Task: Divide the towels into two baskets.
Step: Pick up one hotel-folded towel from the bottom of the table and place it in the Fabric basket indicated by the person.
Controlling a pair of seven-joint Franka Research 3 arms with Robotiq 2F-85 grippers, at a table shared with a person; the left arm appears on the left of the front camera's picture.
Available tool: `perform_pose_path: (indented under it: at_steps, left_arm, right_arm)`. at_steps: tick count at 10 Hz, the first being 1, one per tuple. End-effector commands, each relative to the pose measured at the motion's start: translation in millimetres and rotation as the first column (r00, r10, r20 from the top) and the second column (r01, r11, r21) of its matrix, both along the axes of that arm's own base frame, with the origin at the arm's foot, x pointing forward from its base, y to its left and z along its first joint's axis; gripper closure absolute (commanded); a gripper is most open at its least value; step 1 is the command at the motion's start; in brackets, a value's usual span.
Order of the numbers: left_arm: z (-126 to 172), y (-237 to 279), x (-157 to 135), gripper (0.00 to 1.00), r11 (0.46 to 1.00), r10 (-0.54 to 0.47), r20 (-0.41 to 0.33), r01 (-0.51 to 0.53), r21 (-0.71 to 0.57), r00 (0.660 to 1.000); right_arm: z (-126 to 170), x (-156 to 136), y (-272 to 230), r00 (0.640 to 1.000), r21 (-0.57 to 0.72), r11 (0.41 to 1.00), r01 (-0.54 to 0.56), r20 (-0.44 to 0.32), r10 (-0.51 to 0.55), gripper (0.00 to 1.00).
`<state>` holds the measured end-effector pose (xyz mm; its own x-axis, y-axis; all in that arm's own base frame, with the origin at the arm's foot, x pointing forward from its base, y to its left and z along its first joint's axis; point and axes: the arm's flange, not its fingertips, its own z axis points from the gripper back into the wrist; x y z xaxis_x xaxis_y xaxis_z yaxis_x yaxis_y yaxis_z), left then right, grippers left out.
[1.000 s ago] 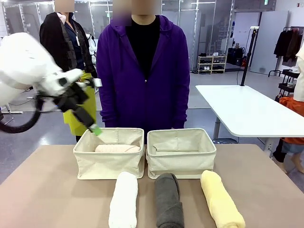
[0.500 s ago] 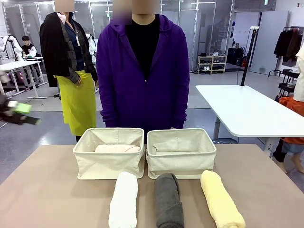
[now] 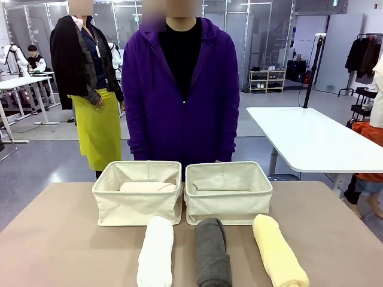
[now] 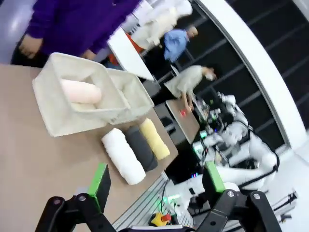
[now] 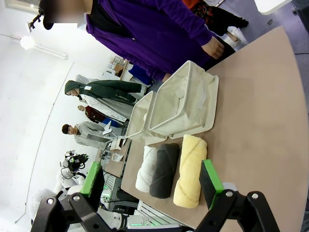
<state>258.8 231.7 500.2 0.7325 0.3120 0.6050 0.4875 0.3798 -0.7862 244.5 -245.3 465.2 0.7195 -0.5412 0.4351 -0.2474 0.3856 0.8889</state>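
Your left end effector hangs with jaws spread wide, holding nothing, above the bench. The left basket holds the peach towel; the right basket, just beside it, looks empty. In front of them lie the white towel, grey towel and yellow towel, close side by side. Your right end effector is likewise spread open and empty. Watch for a wide grasp snagging a neighbouring roll, a soft roll unwinding if pinched at one end, or a sagging towel dragging a basket's limp wall. You'll find no readable writing or brand
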Motion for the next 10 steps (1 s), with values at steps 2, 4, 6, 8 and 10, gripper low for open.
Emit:
perform_pose_path:
  at_steps: [2, 4, 6, 8, 10]
  left_arm:
    - [-22.9, 15.2, -0.8, 0.03, 0.994, 0.098, -0.045, -0.100, -0.047, 0.994]
    - [-12.6, 15.8, -7.7, 0.03, 0.998, 0.052, -0.038, -0.053, -0.025, 0.998]
    - [-12.6, 15.8, -7.7, 0.03, 0.998, 0.052, -0.038, -0.053, -0.025, 0.998]
    - [-12.6, 15.8, -7.7, 0.03, 0.998, 0.052, -0.038, -0.053, -0.025, 0.998]
    - [-12.6, 15.8, -7.7, 0.03, 0.998, 0.052, -0.038, -0.053, -0.025, 0.998]
  right_arm:
    - [2.7, -2.0, 0.5, 1.000, 0.004, 1.000, -0.002, 0.014, 0.002, 0.00]
    - [2.7, -2.0, 0.5, 1.000, 0.004, 1.000, -0.002, 0.014, 0.002, 0.00]
    - [2.7, -2.0, 0.5, 1.000, 0.004, 1.000, -0.002, 0.014, 0.002, 0.00]
    - [2.7, -2.0, 0.5, 1.000, 0.004, 1.000, -0.002, 0.014, 0.002, 0.00]
    - [2.7, -2.0, 0.5, 1.000, 0.004, 1.000, -0.002, 0.014, 0.002, 0.00]
